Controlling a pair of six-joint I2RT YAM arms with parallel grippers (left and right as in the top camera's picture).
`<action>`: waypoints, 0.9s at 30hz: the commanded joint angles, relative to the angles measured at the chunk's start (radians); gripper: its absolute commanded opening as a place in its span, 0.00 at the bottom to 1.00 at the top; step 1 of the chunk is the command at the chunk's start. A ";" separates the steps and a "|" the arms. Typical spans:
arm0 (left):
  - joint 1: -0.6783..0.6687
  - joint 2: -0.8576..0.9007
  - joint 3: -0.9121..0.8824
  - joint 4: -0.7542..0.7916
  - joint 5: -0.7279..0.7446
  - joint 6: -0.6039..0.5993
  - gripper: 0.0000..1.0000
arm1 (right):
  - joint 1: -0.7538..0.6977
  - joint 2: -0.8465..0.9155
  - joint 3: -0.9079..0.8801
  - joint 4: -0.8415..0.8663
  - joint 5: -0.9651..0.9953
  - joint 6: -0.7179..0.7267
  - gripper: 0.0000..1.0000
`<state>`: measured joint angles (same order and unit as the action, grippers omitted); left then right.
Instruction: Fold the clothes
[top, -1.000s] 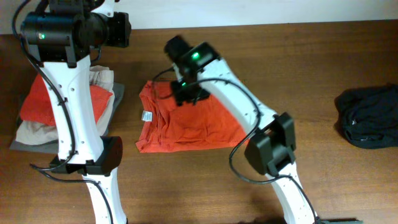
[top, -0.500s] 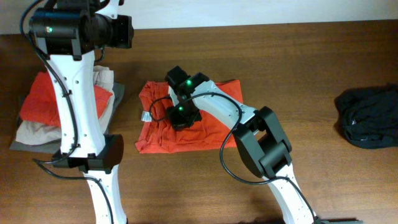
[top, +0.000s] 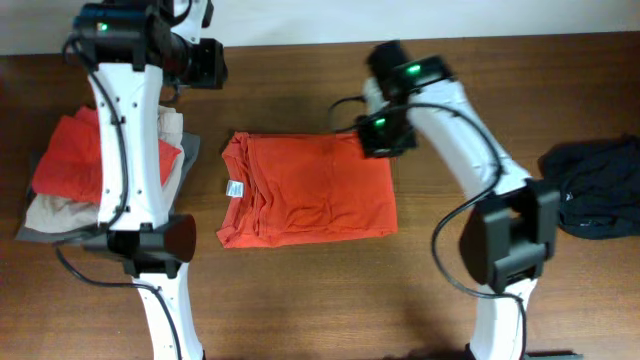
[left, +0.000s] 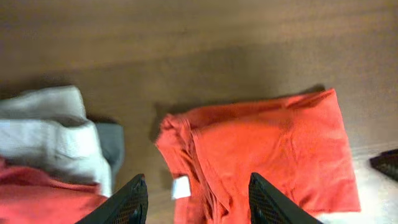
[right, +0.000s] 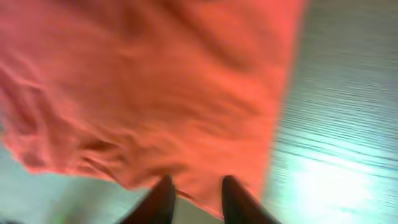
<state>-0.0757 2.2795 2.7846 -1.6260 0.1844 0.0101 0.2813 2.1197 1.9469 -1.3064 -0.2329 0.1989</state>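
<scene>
T-shirt (top: 310, 190) lies folded; dark heap (top: 592, 188) near the surface's (top: 330, 300) right edge awaits you; left pincer (left: 198, 180) gapes empty, right pincer (right: 196, 186) seemingly too.

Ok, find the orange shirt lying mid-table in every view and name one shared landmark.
Overhead: shirt at table centre.
Left wrist: shirt lower right of centre.
Right wrist: shirt fills upper left, blurred.
Landmark: white label, at the shirt's left edge overhead, bottom centre in left wrist; unseen in right wrist.
</scene>
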 joint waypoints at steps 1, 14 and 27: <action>0.021 0.046 -0.124 0.013 0.082 -0.032 0.51 | -0.047 0.002 -0.012 -0.027 0.001 -0.061 0.54; 0.036 0.055 -0.579 0.129 0.246 0.013 0.52 | -0.101 -0.010 -0.029 -0.052 0.002 -0.090 0.59; 0.016 0.016 -0.738 0.222 0.264 0.014 0.52 | -0.107 -0.013 -0.042 -0.031 -0.074 -0.091 0.34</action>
<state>-0.0486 2.3341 2.0457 -1.4197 0.4232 0.0074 0.1696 2.1216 1.9259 -1.3712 -0.2504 0.0967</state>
